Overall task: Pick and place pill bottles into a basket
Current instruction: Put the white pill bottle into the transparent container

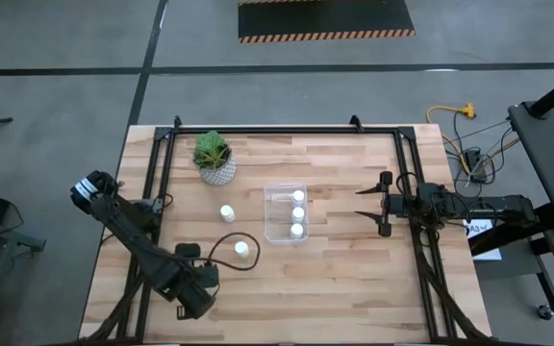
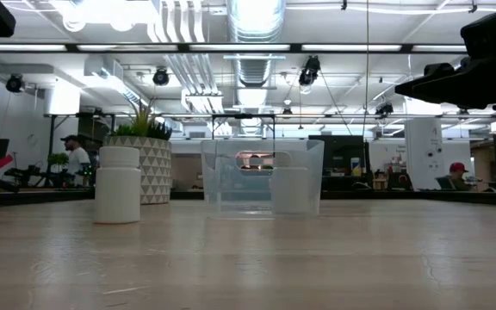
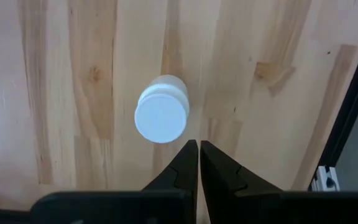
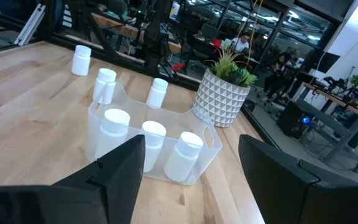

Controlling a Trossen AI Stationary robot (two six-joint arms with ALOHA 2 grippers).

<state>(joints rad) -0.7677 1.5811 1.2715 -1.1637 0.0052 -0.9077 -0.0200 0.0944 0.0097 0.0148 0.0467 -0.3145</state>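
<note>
1. Pressed-together fingers of the left gripper [image 3: 198,163] fill the foreground of the left wrist view, holding nothing, with one pill bottle [image 3: 161,115] standing upright on bare wood just beyond their tips and not touching them.
2. From above, that left gripper [image 1: 192,300] sits near the table's front-left edge, by the dark frame rail.
3. Two more loose pill bottles stand on open wood: one [image 1: 242,249] nearer the front, another [image 1: 227,212] closer to the potted plant [image 1: 214,158].
4. At the table's centre, the basket [image 1: 270,213] holds three upright bottles [image 1: 297,212] in a row along its right wall; its left half is free.
5. Wide bare tabletop [image 1: 344,274] lies in front of the basket and to its right.
6. On the right, the right gripper [image 1: 366,203] hovers with fingers spread wide and empty, aimed at the basket's right wall, well apart from it.
</note>
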